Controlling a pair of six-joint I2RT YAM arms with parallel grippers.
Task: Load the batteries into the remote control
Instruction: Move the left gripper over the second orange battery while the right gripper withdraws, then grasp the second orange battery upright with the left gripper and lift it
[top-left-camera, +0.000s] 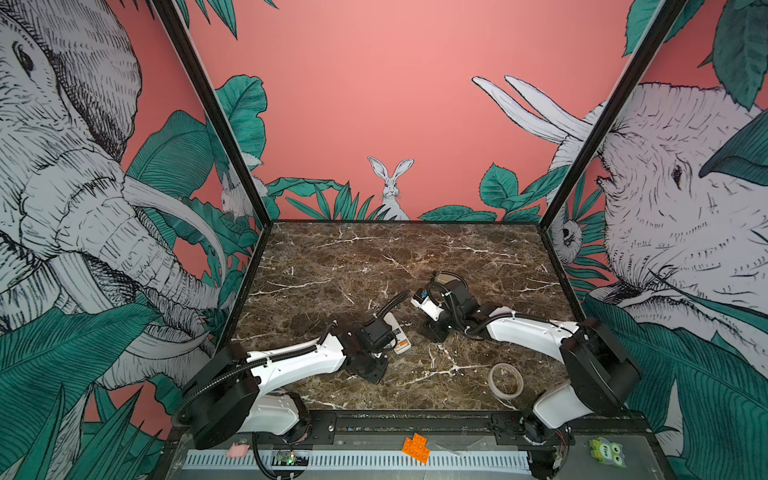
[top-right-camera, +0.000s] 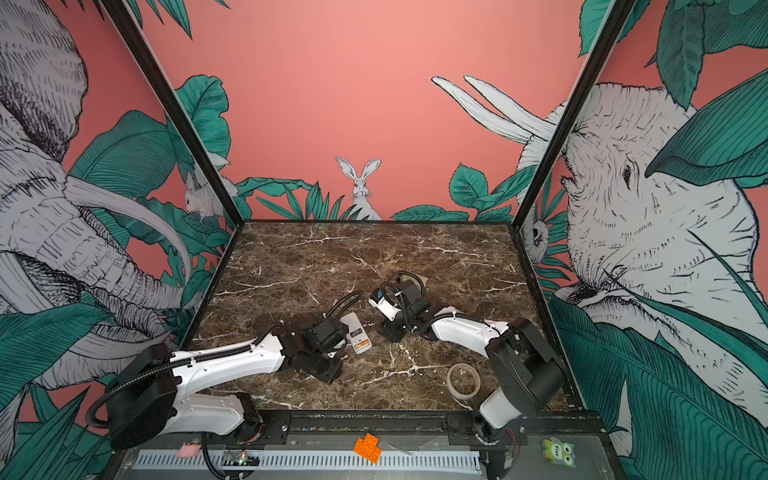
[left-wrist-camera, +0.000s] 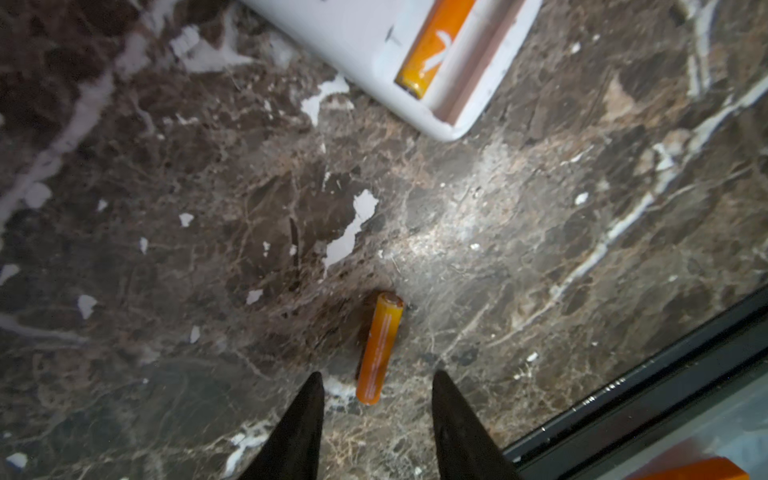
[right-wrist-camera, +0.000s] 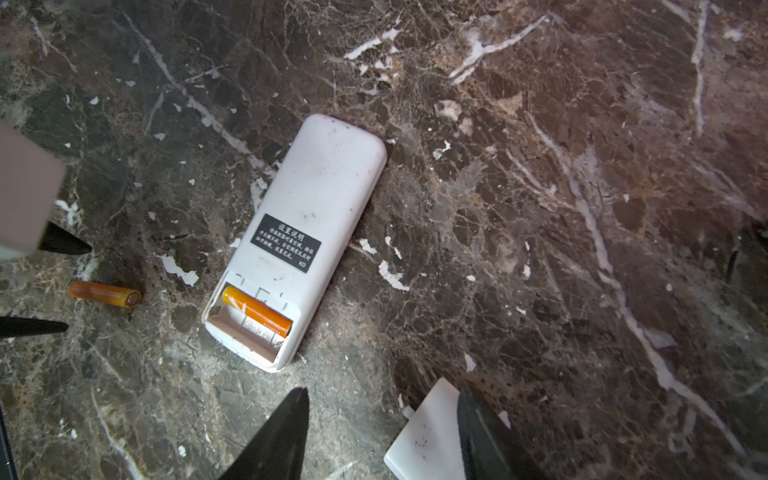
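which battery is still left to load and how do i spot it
On the brown marble table, find the white remote control lying face down with its compartment open. One orange battery already sits inside it; the one still out is the loose battery lying flat on the bare marble beside the remote's open end, right at the tips of the open left gripper.

Glossy battery (left-wrist-camera: 379, 349), matt plastic remote control (right-wrist-camera: 307, 232)
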